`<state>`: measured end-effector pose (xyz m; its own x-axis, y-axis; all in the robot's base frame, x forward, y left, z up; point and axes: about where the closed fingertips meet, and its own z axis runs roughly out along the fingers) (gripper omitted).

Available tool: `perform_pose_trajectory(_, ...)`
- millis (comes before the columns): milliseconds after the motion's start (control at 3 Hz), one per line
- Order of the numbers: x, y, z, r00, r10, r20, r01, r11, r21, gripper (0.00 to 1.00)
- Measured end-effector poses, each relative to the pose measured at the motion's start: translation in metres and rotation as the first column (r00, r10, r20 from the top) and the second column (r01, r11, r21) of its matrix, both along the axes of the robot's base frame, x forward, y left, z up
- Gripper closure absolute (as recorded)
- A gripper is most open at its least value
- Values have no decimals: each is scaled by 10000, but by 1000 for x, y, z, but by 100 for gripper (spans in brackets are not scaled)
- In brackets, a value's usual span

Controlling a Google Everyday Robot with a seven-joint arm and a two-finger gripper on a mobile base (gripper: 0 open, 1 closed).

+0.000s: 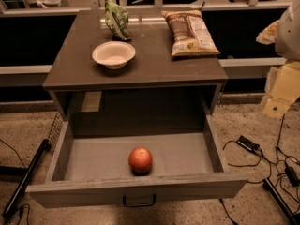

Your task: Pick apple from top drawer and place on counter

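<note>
Hovering right of the counter [154, 67], the hand [282, 90] seems empty.

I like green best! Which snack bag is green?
The crumpled bag behind the white bowl, at the back left of the counter. The other bag is brown and white, nearer the claw at the right edge.

The round red-orange apple [140, 160] rests near the front middle of the open top drawer [136, 191]. The dark, glossy counter [154, 64] lies above and farther back. The gripper [281, 93] hangs at the right edge.
</note>
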<state>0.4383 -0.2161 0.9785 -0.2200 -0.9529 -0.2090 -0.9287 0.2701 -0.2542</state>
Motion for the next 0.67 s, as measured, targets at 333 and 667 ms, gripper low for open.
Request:
perform_pose_trajectory(333, 0, 0, 0, 10000, 0, 0, 0, 10000, 1, 0)
perform_pose_trajectory(667, 7, 6, -6, 9997, 232, -52, -229, 9986, 471, 0)
